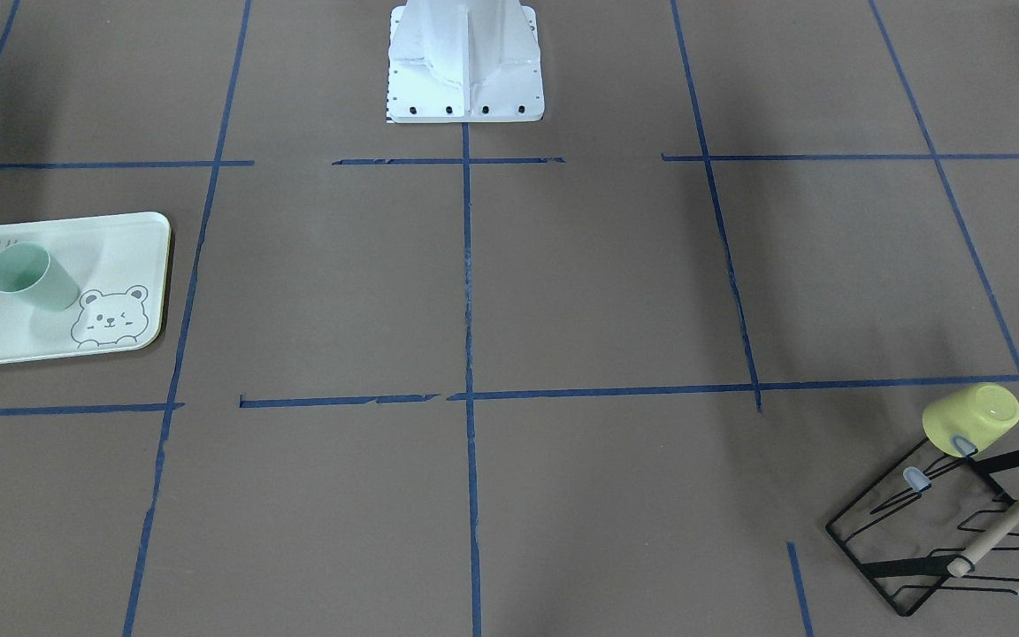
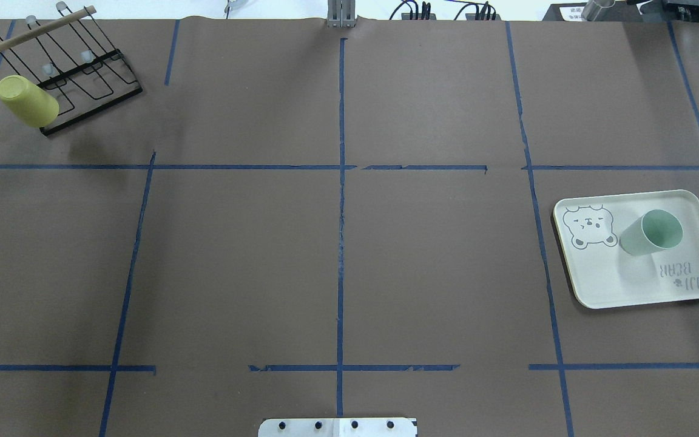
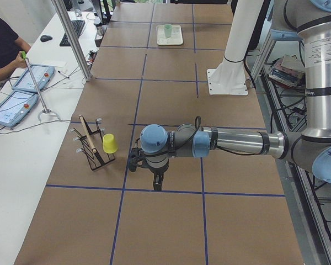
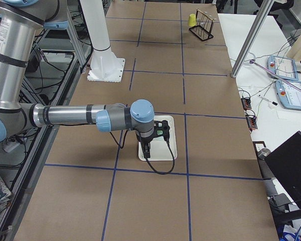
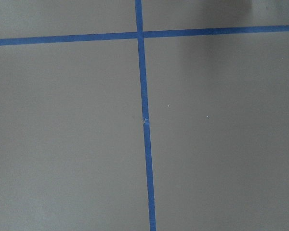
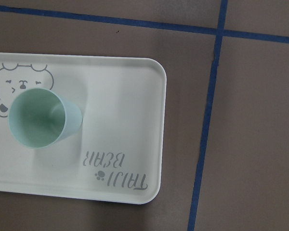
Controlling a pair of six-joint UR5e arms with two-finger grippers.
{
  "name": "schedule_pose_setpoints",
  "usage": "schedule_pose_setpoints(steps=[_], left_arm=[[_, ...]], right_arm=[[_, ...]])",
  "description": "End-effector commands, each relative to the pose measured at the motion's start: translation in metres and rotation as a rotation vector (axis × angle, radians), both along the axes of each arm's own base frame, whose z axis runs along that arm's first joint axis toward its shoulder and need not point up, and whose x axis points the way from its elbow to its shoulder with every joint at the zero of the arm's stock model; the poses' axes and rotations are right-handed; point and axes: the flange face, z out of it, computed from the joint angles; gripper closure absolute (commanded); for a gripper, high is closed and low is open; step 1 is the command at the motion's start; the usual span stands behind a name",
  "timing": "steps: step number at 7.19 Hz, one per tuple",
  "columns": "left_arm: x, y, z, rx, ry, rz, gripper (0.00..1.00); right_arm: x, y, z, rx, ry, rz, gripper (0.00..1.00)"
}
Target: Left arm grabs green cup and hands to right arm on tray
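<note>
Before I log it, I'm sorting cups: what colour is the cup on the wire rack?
Yellow-green; the cup shows best in the overhead exterior view.

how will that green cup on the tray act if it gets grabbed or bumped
Probably light: the green cup looks like empty, thin plastic. Its smooth tapered sides may slip in a grip. Upright on the tray, it might tip or slide if nudged.

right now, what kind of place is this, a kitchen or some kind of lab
Most likely a robotics lab workcell, not a kitchen: a table gridded with blue tape, the left arm and right arm reaching over it, and teach pendants on a side bench.
</note>
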Motion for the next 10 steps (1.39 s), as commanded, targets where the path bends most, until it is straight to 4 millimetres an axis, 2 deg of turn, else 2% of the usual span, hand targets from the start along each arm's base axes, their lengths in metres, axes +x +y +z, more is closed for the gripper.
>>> schedule_pose_setpoints(steps=[1,4,5,6,7,9,10], left_arm=[[-0.006,0.003,0.002,-0.025,-0.009,-0.012,0.00],[-0.009,0.004,-0.007,0.012,-0.012,-0.008,0.00],[-0.012,0.017,-0.009,0.009,-0.012,-0.013,0.00],[-0.011,0.023,0.001,-0.017,-0.013,-0.013,0.00],[-0.011,0.030,0.003,-0.008,0.001,-0.011,0.00],[-0.011,0.024,-0.001,-0.003,-0.004,-0.019,0.00],[-0.010,0.018,-0.010,0.017,-0.002,-0.018,0.00]], right_arm=[[0.000,0.000,0.000,-0.002,0.000,0.001,0.00],[0.001,0.000,-0.001,-0.001,0.000,0.003,0.00],[0.001,0.001,0.001,-0.006,0.000,0.004,0.00],[0.001,0.003,0.001,-0.006,-0.001,0.003,0.00],[0.001,0.004,0.001,-0.006,-0.001,0.003,0.00],[0.001,0.004,0.002,-0.009,-0.001,0.003,0.00],[0.001,0.004,0.001,-0.007,-0.001,0.005,0.00]])
